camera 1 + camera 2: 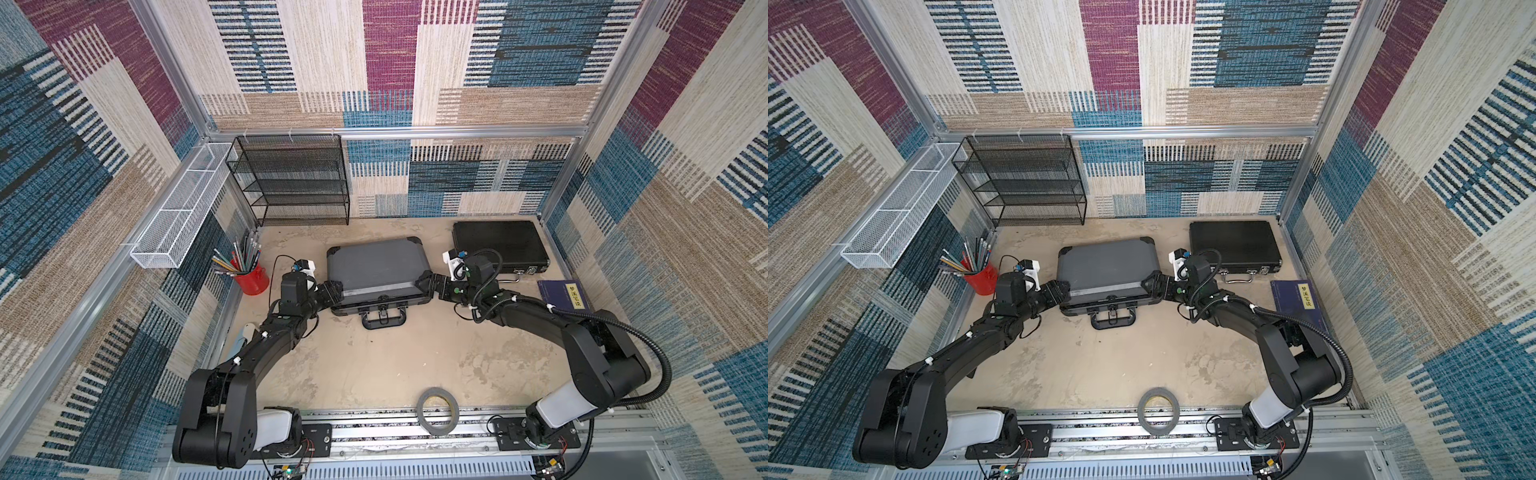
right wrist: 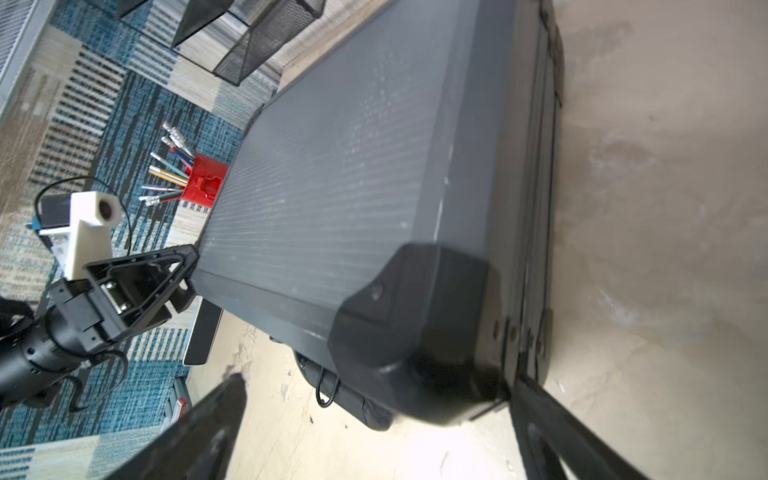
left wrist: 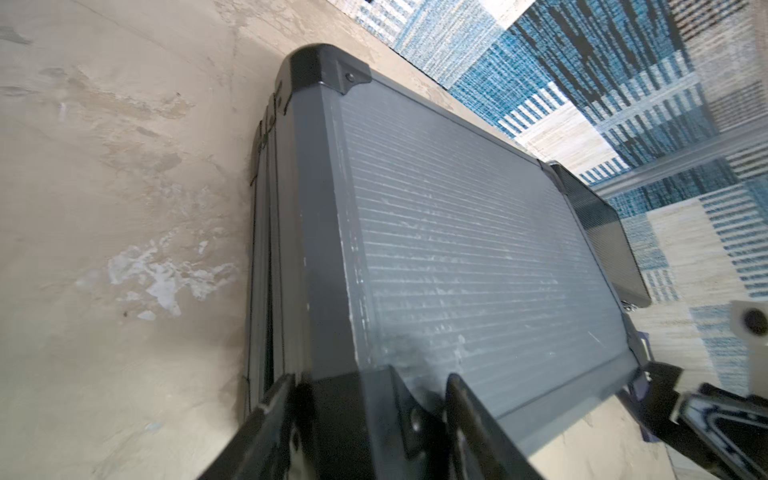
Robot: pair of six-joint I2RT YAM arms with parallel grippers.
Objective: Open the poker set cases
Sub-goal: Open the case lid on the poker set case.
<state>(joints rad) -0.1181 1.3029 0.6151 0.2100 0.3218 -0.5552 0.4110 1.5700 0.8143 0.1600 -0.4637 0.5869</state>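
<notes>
The grey poker set case [image 1: 376, 268] is lying flat in the middle of the surface [image 1: 374, 365], with its lid slightly raised at the front and its black handle [image 1: 383, 320] pointing toward the robot's base. The left claw [image 1: 336, 291] is gripping the case's near left corner. In the left wrist view one finger [image 3: 266, 419] is lying against the side wall and the other [image 3: 473, 415] is crossing the front edge. The black corner cap is filling the gap between them (so the jaws are standing partly apart, stopped by the cap).

The right claw [image 1: 424, 283] is sitting at the near right corner with its jaws spread wide, holding nothing. In the right wrist view one finger [image 2: 199, 436] is standing well clear of the case's front, while the other [image 2: 565, 428] is sitting just beside the side wall.

The black poker set case [image 1: 498, 245] is lying flat at the back right of the surface, apart from the grey one. Its lid is shut and its silver handle [image 1: 505, 280] is facing forward, partly behind the right arm's wrist.

A dark blue book [image 1: 563, 295] with a yellow label is resting just in front of the black case, by the right wall. A red cup of pencils [image 1: 251, 278] is standing near the left wall, beside the left arm. A black mesh rack [image 1: 291, 178] is standing in the back left corner, and a white wire basket [image 1: 183, 208] is hanging on the left wall. A roll of tape [image 1: 438, 409] is lying at the front edge.
</notes>
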